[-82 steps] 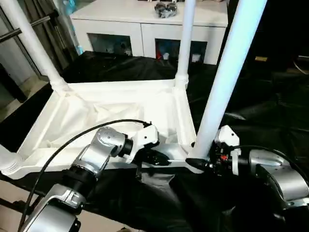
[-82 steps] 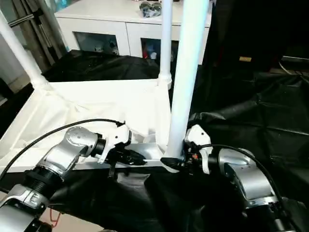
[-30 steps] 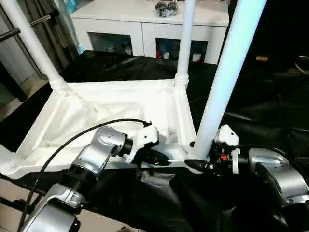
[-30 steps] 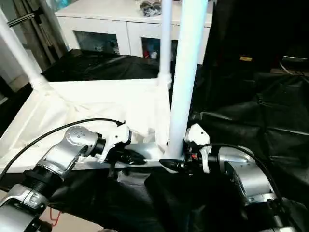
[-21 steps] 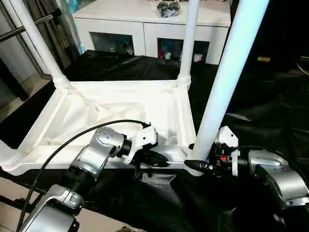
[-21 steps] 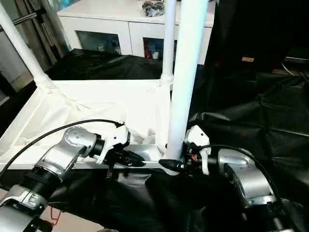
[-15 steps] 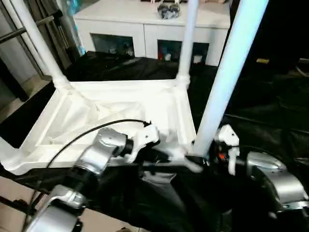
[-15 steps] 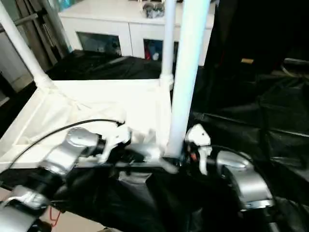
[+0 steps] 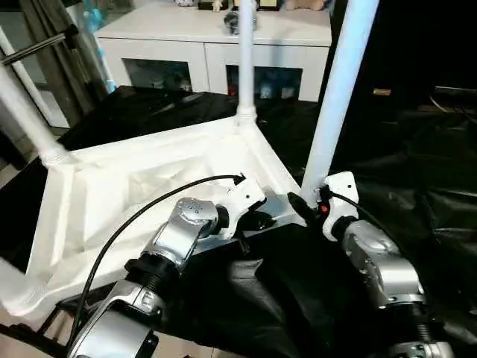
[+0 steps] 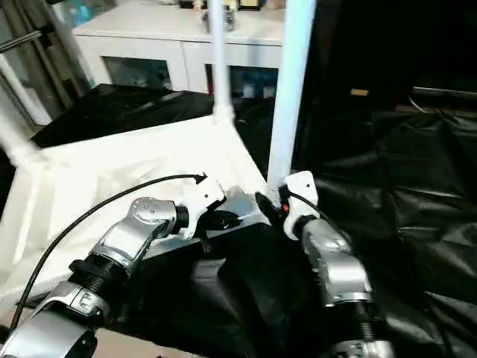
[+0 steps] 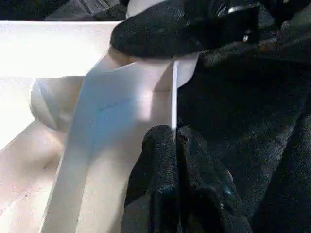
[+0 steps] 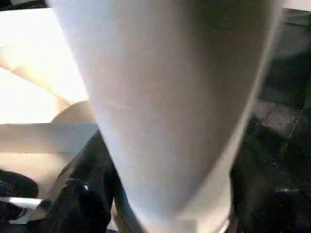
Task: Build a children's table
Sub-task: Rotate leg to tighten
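1. Tabletop [image 9: 141, 186]: white plastic, lying upside down on black sheeting [image 9: 417, 171], its ribbed underside facing up. Its near rim passes directly between the left fingertips.
2. Left gripper [image 9: 257, 221]: reaches to the near rim of the tabletop close to the near right corner. In the left wrist view the two black fingers [image 11: 160, 160] are pressed together on the thin edge of the rim, with only the rim's thickness between them.
3. Near right leg [image 9: 335, 97]: a white tube rising steeply from the corner socket just ahead of the right fingertips. In the right wrist view it fills the middle of the frame.
4. Right gripper [image 9: 302, 207]: sits at the foot of the near right leg, where the tube meets its socket. One black finger [image 12: 82, 194] shows against one flank of the tube; whether the fingers clamp the tube or only lie alongside it cannot be told.
5. Far right leg [image 9: 245, 60]: stands upright in the far corner socket, beyond both sets of fingertips.
6. Far left leg [image 9: 22, 112]: leans out of its socket at the corner far to the left of the left fingertips.
7. Cable [image 9: 141, 216]: a black cable arcs over the tabletop to the left wrist.
8. Cabinet [image 9: 201, 52]: white, with glass doors, standing behind the black sheeting, well beyond both grippers.
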